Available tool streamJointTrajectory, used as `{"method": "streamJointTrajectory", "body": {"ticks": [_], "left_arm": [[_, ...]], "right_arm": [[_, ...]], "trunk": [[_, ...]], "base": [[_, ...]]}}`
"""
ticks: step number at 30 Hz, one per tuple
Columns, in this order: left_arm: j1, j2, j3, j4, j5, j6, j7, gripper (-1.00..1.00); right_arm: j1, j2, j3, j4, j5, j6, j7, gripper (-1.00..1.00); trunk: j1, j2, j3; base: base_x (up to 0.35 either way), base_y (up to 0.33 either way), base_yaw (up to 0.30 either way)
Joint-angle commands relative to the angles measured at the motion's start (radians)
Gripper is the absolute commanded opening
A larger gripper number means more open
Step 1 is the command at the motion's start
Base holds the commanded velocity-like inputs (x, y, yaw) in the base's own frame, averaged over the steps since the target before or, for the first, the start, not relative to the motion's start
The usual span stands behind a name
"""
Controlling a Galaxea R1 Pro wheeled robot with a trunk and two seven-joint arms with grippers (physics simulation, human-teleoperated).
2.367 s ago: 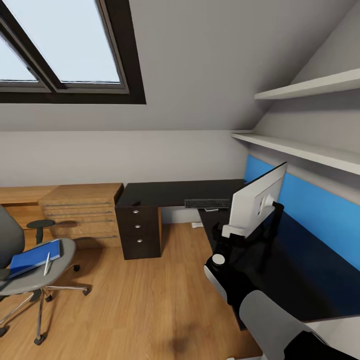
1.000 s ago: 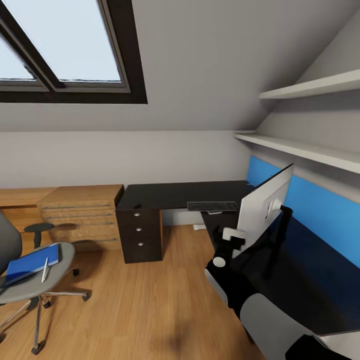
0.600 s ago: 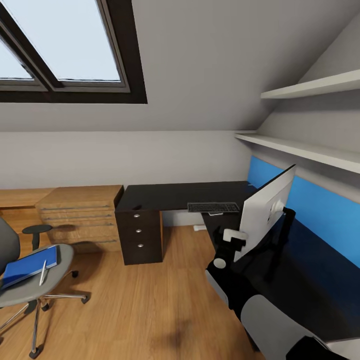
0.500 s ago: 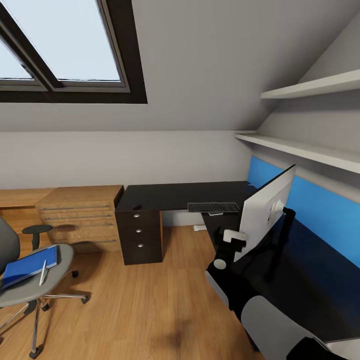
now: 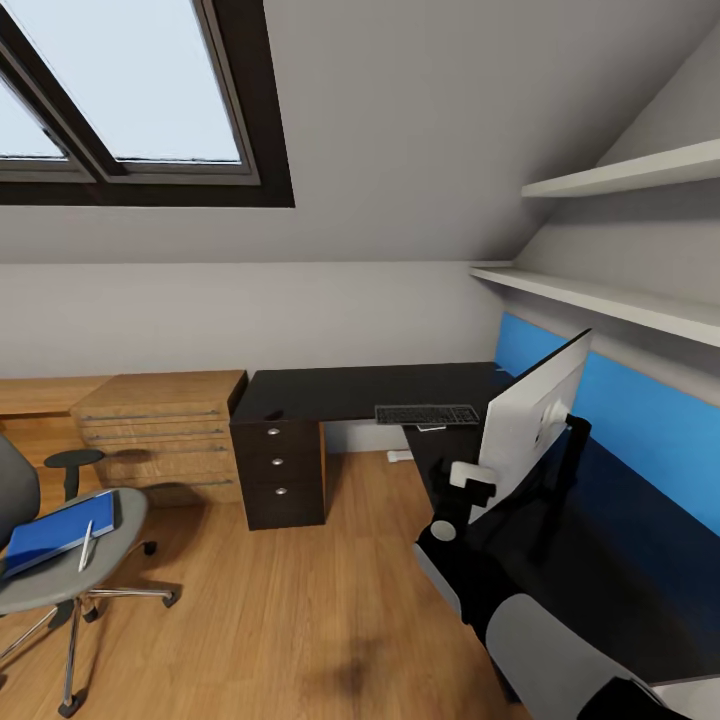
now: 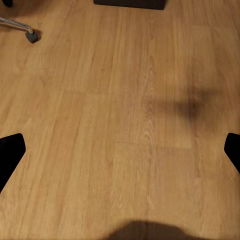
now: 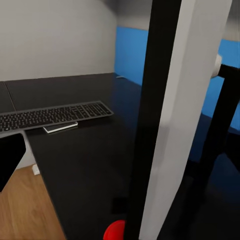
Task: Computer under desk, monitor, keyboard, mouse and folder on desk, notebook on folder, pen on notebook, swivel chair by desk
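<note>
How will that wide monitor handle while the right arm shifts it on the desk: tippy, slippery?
Likely tippy: the monitor is a very wide, thin panel on a slim black stand, so it is top-heavy. The right gripper is at one end edge, so the far end may swing or twist. Its smooth white back suggests little friction; the desk looks slick too.

We stand in an attic home office: sloped grey walls, a skylight [image 5: 130, 90], plank floor [image 5: 300, 600], black worktop [image 5: 350, 390], swivel chair [image 5: 60, 560], wall shelves [image 5: 620, 180].

skylight [image 5: 120, 90], plank floor [image 5: 300, 610], wooden dresser [image 5: 160, 425]
</note>
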Motion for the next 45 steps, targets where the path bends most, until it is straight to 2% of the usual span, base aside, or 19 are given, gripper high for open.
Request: {"method": "streamJointTrajectory", "body": {"ticks": [1, 15, 32, 38, 45], "left_arm": [[-0.001, 0.0, 0.001, 0.001, 0.002, -0.003, 0.0, 1.0], [-0.001, 0.0, 0.001, 0.001, 0.002, -0.003, 0.0, 1.0], [-0.001, 0.0, 0.001, 0.001, 0.002, -0.003, 0.001, 1.0], [-0.001, 0.0, 0.001, 0.001, 0.002, -0.003, 0.001, 1.0], [-0.001, 0.0, 0.001, 0.001, 0.002, -0.003, 0.001, 1.0]], "right_arm": [[-0.001, -0.002, 0.007, 0.0, -0.011, -0.006, -0.005, 1.0], [0.0, -0.017, 0.007, 0.0, -0.012, -0.006, -0.004, 1.0], [0.001, -0.021, 0.006, 0.0, -0.012, -0.007, -0.004, 1.0], [0.001, -0.036, 0.005, 0.0, -0.016, -0.008, -0.004, 1.0], [0.001, -0.042, 0.005, 0.0, -0.018, -0.009, -0.005, 1.0]], "trunk": [[0.0, -0.001, -0.002], [0.0, -0.001, -0.002], [0.0, -0.001, -0.002], [0.0, -0.001, -0.002], [0.0, -0.001, -0.002]], "base": [[0.0, 0.0, 0.0], [0.034, 0.016, 0.0], [0.079, 0.037, 0.0], [0.001, 0.0, 0.0], [0.0, 0.0, 0.0]]}}
